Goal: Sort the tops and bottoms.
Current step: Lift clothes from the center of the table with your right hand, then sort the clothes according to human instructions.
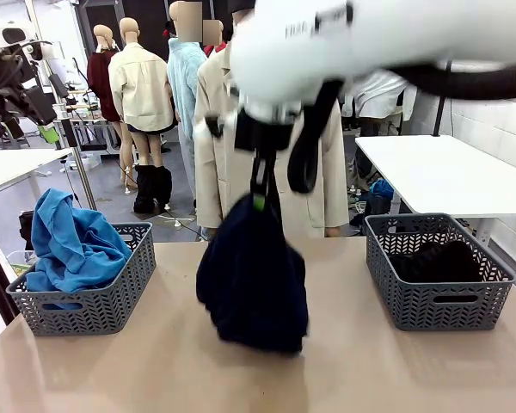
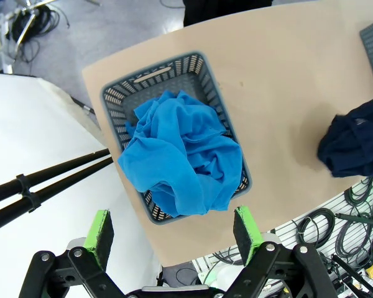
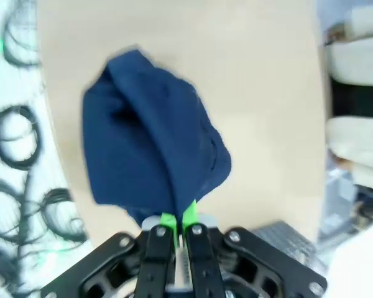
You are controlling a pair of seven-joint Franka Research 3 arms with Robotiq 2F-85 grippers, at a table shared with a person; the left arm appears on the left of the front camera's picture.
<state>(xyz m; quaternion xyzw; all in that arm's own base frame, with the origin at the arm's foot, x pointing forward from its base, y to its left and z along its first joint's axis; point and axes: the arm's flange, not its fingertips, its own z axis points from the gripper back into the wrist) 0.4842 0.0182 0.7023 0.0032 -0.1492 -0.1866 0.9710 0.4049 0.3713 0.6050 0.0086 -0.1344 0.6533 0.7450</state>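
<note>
Right arm hangs mid-table, navy garment lifted.
I see my right gripper [image 1: 259,203] pinched on the navy garment [image 1: 253,277], pointing down; left gripper [image 2: 174,230] spread wide above the left-edge basket [image 2: 115,99] of blue garments [image 2: 183,152].

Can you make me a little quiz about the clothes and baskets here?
1. True or false: the right tool is pinching the navy garment.
2. What colour is the cloth in the left basket?
3. The black garment lies: A) on the table B) in the right basket C) in the left tool.

Key: 1 true; 2 blue; 3 B.
</note>
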